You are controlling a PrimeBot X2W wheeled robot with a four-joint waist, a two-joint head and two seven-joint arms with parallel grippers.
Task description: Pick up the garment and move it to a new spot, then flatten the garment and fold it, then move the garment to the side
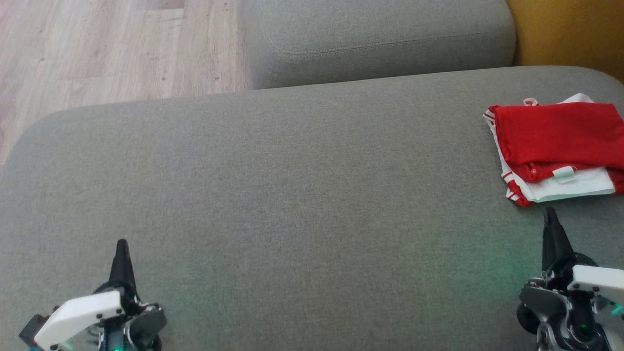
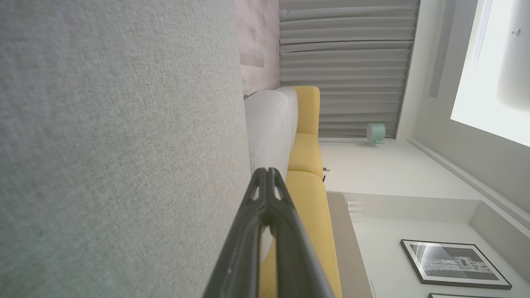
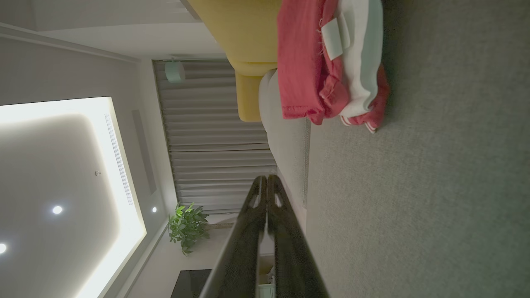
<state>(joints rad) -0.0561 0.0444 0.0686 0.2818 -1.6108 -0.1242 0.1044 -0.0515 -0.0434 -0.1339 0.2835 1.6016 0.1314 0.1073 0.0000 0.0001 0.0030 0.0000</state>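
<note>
**Right two-fingered dark gripper [image 1: 550, 214] nearest the red-and-white folded cloth garment [image 1: 555, 141]**

Nearest us, at the lower right of the head view, the right gripper points up the view with its fingers pressed together and nothing between them; in the right wrist view [image 3: 267, 179] we see the tips meeting. The left two-fingered dark gripper [image 1: 122, 243], at the lower left, is closed and empty too. The garment lies at the right end of the grey woven-fabric sofa seat [image 1: 292, 170], just ahead of the right gripper's tips and a little to their right, not touching them. Its long axis runs across the view, roughly square to the fingers, with red layers over white and a small pale label [image 1: 564, 174] at the edge facing the gripper. The left gripper stands well apart from it. We judge the garment already folded and set aside; any further reach would fall to the right arm, going straight ahead
</note>
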